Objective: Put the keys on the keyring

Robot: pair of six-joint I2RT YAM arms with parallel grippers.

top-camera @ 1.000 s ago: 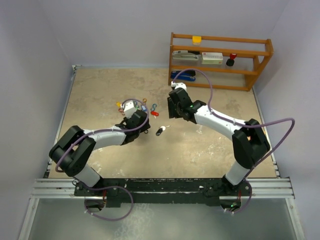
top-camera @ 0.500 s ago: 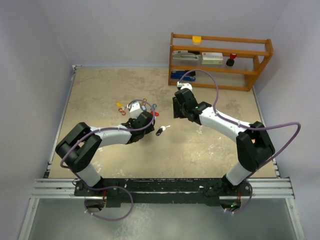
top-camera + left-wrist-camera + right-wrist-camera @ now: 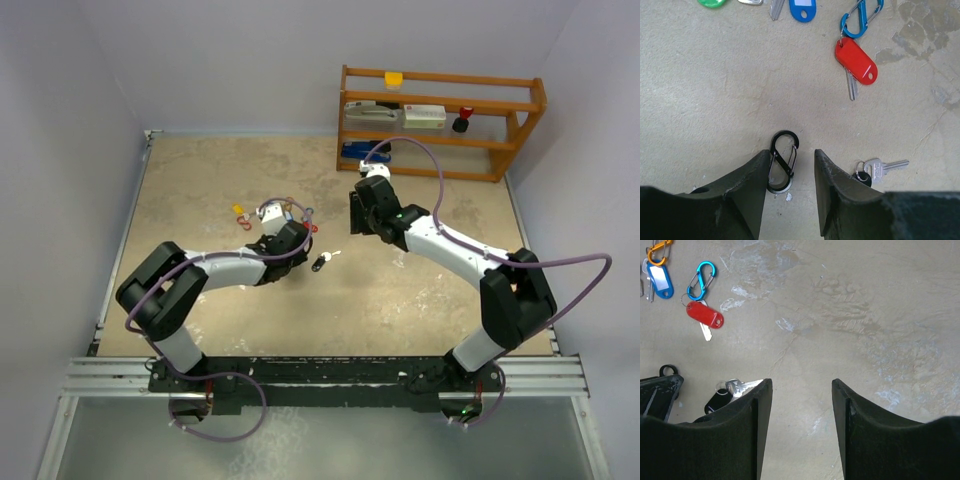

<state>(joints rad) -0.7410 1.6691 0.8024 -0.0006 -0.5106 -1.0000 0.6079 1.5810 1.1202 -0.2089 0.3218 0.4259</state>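
Left gripper (image 3: pixel 790 154) has slid forward and to the right across the table (image 3: pixel 200 190) over the last second, and its jaws have narrowed. They now straddle the black clip (image 3: pixel 782 160), 1 finger against its left edge, the other showing a sliver of gap, so it is not yet clamped. The clip lies flat on the table. I take it for the keyring, which makes this the pick-up step, nearly done. Right gripper (image 3: pixel 802 385) has barely moved, jaws half spread over bare table, holding nothing. All keys lie loose. The black fob (image 3: pixel 717 401) with its silver key sits just right of the left gripper. The red-tagged key (image 3: pixel 856 61) is farther ahead, just beside a blue clip (image 3: pixel 860 20). The blue tag (image 3: pixel 802 7) and green tag (image 3: pixel 712 2) are at the far edge of the left wrist view. 0 keys threaded yet.
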